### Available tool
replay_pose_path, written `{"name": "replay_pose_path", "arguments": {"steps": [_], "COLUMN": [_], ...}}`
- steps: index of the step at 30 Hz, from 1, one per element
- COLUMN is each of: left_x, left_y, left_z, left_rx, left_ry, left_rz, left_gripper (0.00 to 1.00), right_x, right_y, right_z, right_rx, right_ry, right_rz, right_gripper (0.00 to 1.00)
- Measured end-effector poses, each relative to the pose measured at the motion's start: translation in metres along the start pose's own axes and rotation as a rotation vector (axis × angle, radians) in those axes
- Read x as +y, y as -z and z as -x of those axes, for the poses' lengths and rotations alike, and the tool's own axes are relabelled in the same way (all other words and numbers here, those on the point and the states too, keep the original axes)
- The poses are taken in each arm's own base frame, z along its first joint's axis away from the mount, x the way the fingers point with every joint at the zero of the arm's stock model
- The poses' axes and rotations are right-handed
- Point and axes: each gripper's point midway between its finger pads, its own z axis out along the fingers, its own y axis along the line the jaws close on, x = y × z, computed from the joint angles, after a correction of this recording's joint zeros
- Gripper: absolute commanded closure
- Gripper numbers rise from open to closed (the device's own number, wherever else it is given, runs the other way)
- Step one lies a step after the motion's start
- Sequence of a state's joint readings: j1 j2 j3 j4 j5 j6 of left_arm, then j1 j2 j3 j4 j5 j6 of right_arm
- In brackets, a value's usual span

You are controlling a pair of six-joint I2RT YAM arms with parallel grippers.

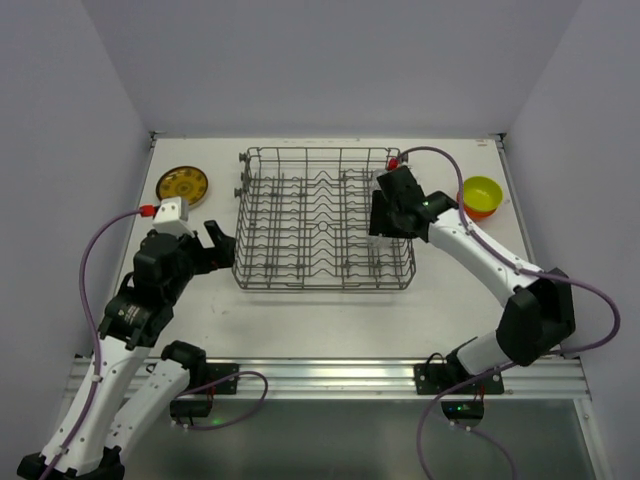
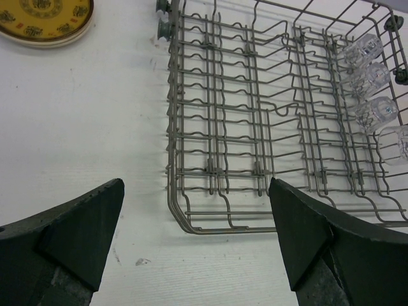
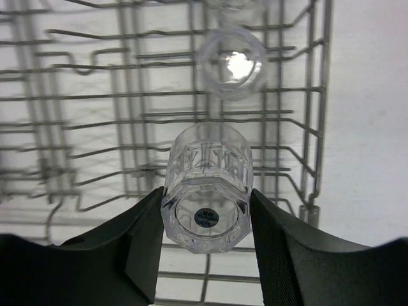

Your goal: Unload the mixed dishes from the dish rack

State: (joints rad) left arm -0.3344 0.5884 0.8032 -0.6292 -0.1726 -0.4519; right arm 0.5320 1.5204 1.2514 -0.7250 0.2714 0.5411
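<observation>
Dish rack (image 1: 322,218), a grey wire basket, sits mid-table, nearly emptied; a row of clear glasses (image 2: 373,95) stands along its right side. Beside its left edge the left gripper (image 2: 194,239) hovers over bare table, jaws spread wide and holding nothing. Over the rack's right side, the right gripper (image 3: 205,220) clasps one clear glass (image 3: 208,186) between both fingers. A patterned plate (image 1: 182,185) lies far left; a yellow-green bowl (image 1: 481,193) nests in an orange one far right.

Left tool (image 2: 194,239) hangs wide open and empty; right tool (image 3: 205,223) pinches something between both fingers.
</observation>
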Motion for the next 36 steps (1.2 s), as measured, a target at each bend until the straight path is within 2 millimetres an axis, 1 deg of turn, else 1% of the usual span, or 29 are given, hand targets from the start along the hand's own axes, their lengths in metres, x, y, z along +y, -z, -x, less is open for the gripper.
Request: {"name": "replay_pose_path", "arguments": {"steps": [2,5,7,9,11,13,15,19,23,25,26,27,30,31,33,34,36], "left_x": [-0.002,-0.018,-0.047,-0.087,-0.119,-0.142,-0.156,-0.172,-0.181,-0.185,-0.187,-0.189,-0.195,-0.197,-0.202,-0.205,-0.210], "left_y": [0.001,0.005,0.010,0.020,0.031,0.045,0.055,0.064,0.070,0.074,0.076,0.078,0.083,0.085,0.088,0.089,0.090], "left_z": [0.000,0.002,0.004,0.005,0.006,0.006,0.008,0.016,0.020,0.022,0.023,0.024,0.024,0.023,0.020,0.018,0.013], "left_rx": [-0.001,-0.005,-0.008,-0.007,-0.013,-0.009,0.007,0.030,0.058,0.062,0.064,0.066,0.081,0.088,0.106,0.117,0.149], "left_ry": [0.001,0.005,0.014,0.041,0.075,0.114,0.135,0.160,0.200,0.212,0.219,0.223,0.237,0.241,0.244,0.245,0.258], "left_rz": [-0.013,-0.103,-0.267,-0.501,-0.707,-0.885,-0.997,-1.113,-1.177,-1.201,-1.215,-1.227,-1.258,-1.268,-1.289,-1.299,-1.308], "left_gripper": [0.00,0.00,0.00,0.00,0.00,0.00,0.02,0.06,0.19,0.20,0.21,0.25,0.29,0.35,0.37,0.42,0.47], "right_x": [0.013,0.043,0.064,0.085,0.102,0.116,0.124,0.130,0.131,0.132,0.132,0.132,0.133,0.133,0.135,0.136,0.139], "right_y": [0.015,0.052,0.084,0.122,0.155,0.185,0.204,0.220,0.231,0.236,0.238,0.239,0.241,0.241,0.239,0.238,0.234], "right_z": [0.004,0.005,0.006,0.006,0.006,0.001,-0.007,-0.017,-0.020,-0.021,-0.021,-0.020,-0.018,-0.017,-0.017,-0.017,-0.018], "right_rx": [-0.025,-0.073,-0.122,-0.178,-0.233,-0.261,-0.259,-0.250,-0.271,-0.289,-0.296,-0.303,-0.322,-0.330,-0.344,-0.343,-0.335], "right_ry": [-0.008,-0.007,0.004,0.021,0.044,0.071,0.098,0.134,0.164,0.180,0.181,0.182,0.184,0.187,0.187,0.184,0.177], "right_rz": [0.101,0.353,0.550,0.766,0.957,1.141,1.275,1.408,1.478,1.510,1.519,1.527,1.538,1.542,1.553,1.558,1.570], "right_gripper": [0.63,0.63,0.64,0.65,0.66,0.67,0.67,0.67,0.67,0.67,0.67,0.67,0.67,0.67,0.67,0.66,0.66]}}
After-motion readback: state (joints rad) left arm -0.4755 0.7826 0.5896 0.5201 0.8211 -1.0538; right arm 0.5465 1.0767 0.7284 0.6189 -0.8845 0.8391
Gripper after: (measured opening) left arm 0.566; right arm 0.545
